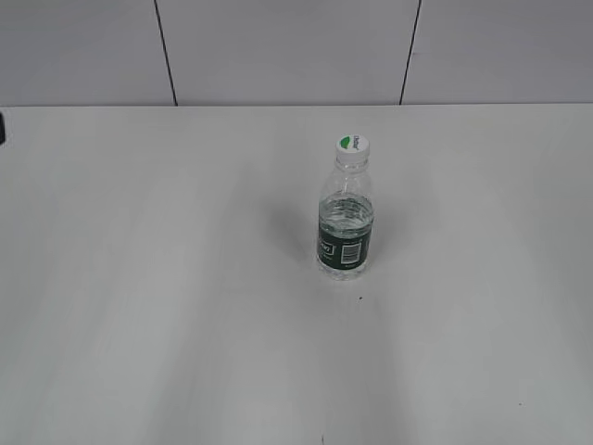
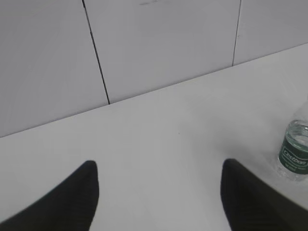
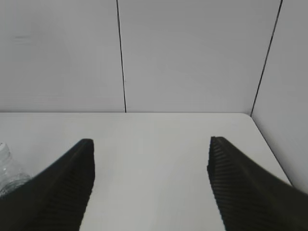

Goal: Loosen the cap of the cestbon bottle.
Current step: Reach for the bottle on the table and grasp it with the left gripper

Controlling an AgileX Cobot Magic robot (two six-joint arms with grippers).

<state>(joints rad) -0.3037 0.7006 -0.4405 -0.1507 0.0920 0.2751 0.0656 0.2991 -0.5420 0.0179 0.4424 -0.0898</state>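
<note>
You have a plain white table (image 1: 167, 306) against a grey panelled wall (image 1: 278, 46); the bottle (image 1: 346, 222) stands upright mid-table, cap (image 1: 352, 144) on. Its green label's white print is unreadable beside a barcode. Left gripper (image 2: 159, 175) and right gripper (image 3: 150, 151) gape wide, holding nothing.

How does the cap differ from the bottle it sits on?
The cap is opaque white with a green patch; the bottle is clear with a dark green label. The cap is far smaller than the bottle. The cap sits on top, the bottle stands on the table. Both look round.
</note>
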